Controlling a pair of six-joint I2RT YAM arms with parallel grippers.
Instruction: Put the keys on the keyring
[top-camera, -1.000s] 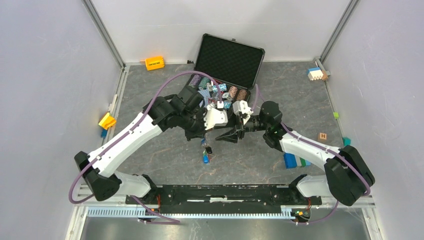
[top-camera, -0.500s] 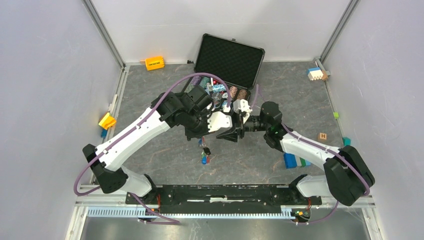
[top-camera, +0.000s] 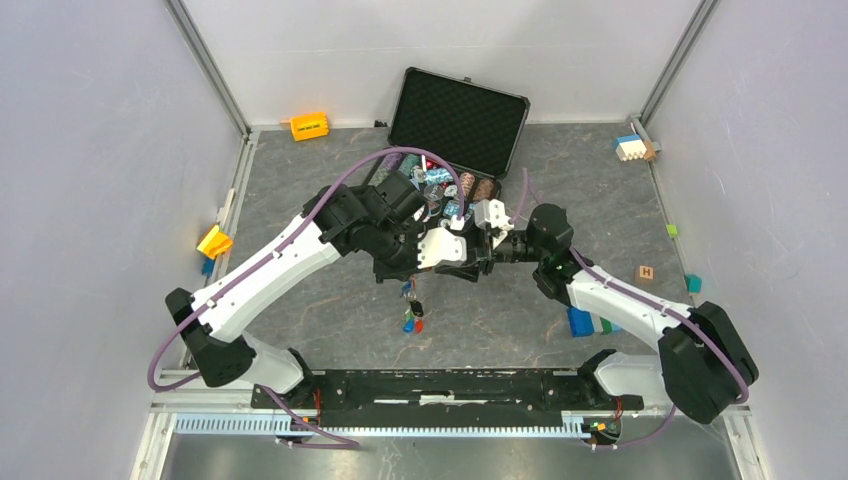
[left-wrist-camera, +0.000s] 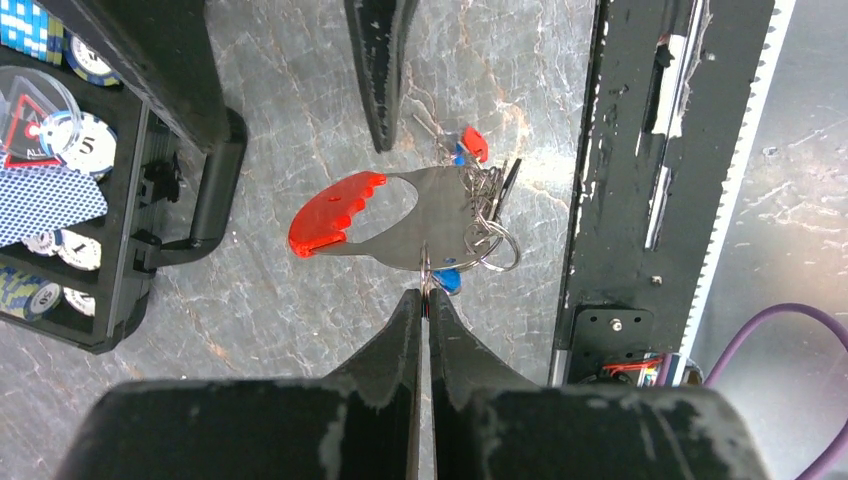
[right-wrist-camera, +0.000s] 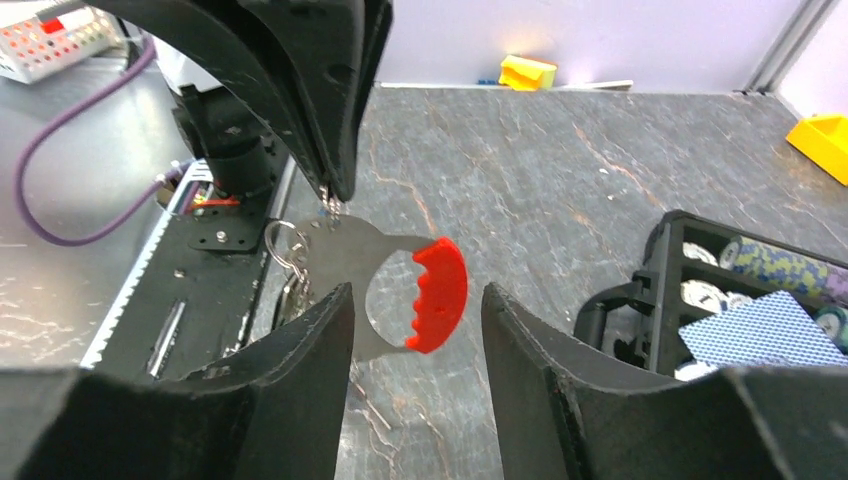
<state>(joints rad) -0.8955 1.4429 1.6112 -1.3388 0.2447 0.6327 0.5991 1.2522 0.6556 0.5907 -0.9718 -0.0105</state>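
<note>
Currently the work is held in the air above the desk (top-camera: 330, 310), between the 2 arms.

Left side: the left end effector (left-wrist-camera: 426, 295) has its fingers pressed together, pinching the thin wire loop at the edge of the keyring (left-wrist-camera: 420, 215). The whole bundle hangs from that pinch. In the left wrist view the open poker case (left-wrist-camera: 60, 150), with chips and cards, lies off to the left and is not involved.

Centre: the keyring's flat metal fob with its red grip is lifted clear of the desk. The keys (left-wrist-camera: 480, 190) are bunched at its ring end. A red cap (left-wrist-camera: 474, 142) and a blue cap (left-wrist-camera: 448, 280) show among the wire loops. From above, the coloured caps (top-camera: 412, 318) dangle just below the 2 end effectors.

Right side: the right end effector (right-wrist-camera: 417, 292) stands about half open, 1 finger on each side of the red grip. No contact with the fob is visible, so it holds nothing.

Progress (judgement): several keys appear to be on the ring already, so the task looks well advanced. Whether every key is fully threaded, or 1 is only partway round the coil, cannot be told from these views. What is left is probably seating or checking.
</note>
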